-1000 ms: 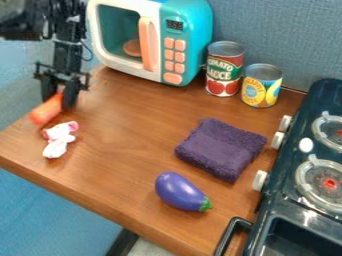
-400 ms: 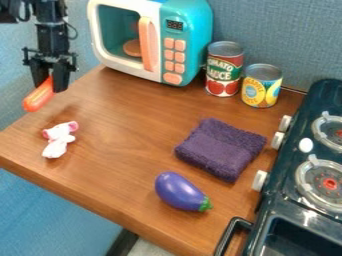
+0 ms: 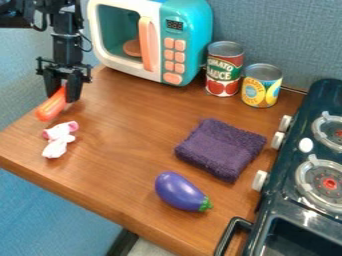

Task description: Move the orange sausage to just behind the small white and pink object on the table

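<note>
one slender toy [image 3: 51, 106] — bright orange, tilted

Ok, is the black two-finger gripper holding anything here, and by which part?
The gripper holds a long, rounded orange object by its upper end, between its fingers.

The toy stick [image 3: 51, 106] is bright orange-red, long and smooth, with a rounded lower end. It is gripped at its upper end by the tool [image 3: 63, 98], tilted with its free end down and to the left in the view, at the far left edge of the table [image 3: 127, 135].
</note>
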`<move>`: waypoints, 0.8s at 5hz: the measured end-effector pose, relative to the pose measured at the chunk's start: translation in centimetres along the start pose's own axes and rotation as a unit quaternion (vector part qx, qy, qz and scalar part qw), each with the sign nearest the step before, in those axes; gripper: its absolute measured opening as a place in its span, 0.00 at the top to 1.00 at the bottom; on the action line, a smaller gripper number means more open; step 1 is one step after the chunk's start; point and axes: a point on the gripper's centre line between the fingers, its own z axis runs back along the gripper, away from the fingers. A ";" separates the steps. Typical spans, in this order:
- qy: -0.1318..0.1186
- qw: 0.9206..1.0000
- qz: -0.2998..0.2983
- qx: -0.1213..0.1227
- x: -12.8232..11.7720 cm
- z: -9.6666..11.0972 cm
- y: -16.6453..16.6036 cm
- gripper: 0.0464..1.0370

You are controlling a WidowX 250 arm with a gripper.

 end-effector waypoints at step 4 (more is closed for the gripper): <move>0.016 1.000 0.014 0.021 0.8 -1.4 -3.4 0.10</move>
